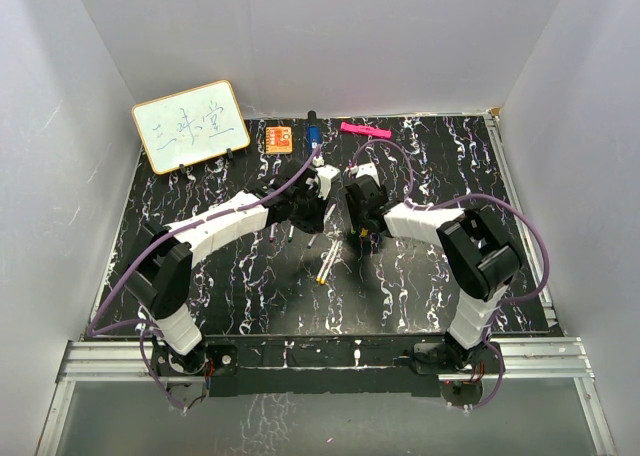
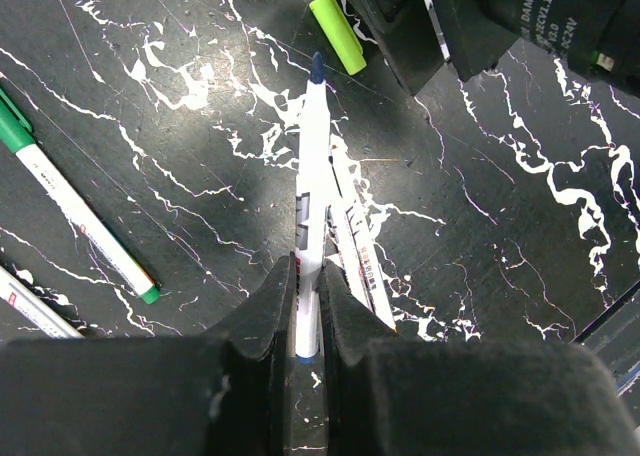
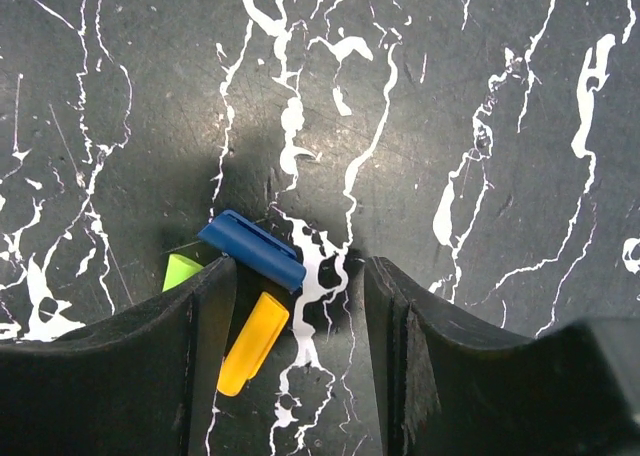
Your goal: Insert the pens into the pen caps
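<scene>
Black white-veined table [image 3: 480,96], blue cap [image 3: 252,249], yellow cap [image 3: 252,344], (seemingly) green cap [image 3: 180,271]

the top camera sits high behind the arm bases [image 1: 185,346], looking down on the whole black marbled table [image 1: 250,296]. each wrist camera rides close above that surface, facing down and forward. both wrist views take in the same green cap [image 2: 338,34].

White arms [image 1: 215,226], black joints [image 1: 170,276], purple cables [image 1: 120,286].

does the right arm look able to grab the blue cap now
Probably yes: the right tool is open right at the blue cap, though the yellow cap lies close beside it.
</scene>
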### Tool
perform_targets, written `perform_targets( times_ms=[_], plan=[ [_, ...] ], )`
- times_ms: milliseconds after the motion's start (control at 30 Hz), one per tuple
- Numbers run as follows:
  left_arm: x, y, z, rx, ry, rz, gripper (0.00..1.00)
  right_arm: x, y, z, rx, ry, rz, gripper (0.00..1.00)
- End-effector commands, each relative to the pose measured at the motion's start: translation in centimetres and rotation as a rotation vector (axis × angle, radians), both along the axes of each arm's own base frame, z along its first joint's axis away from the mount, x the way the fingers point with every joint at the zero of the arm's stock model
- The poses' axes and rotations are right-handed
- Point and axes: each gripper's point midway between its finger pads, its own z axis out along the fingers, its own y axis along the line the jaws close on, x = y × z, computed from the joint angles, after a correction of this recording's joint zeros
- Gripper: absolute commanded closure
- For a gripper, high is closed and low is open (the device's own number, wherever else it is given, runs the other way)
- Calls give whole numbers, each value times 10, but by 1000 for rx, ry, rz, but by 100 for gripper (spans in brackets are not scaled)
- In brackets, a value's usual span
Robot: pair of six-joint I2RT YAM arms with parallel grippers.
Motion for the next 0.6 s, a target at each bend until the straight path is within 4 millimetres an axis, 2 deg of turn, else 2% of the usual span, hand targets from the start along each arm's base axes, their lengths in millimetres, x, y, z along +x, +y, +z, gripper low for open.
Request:
perform_targets(
  times_ms=[0, 167, 400, 567],
  plan=[
    [-2, -1, 18, -36, -26, -5, 100, 18, 8, 12, 7, -49, -13, 49],
    [-1, -1, 18, -31, -28, -6, 100, 24, 8, 8, -15, -48, -24, 51],
    [0, 1, 16, -17, -28, -3, 100, 27, 8, 0, -30, -35, -38, 61],
    [1, 1, 14, -15, -26, -2, 100, 22, 9, -8, -10, -9, -46, 69]
  ],
)
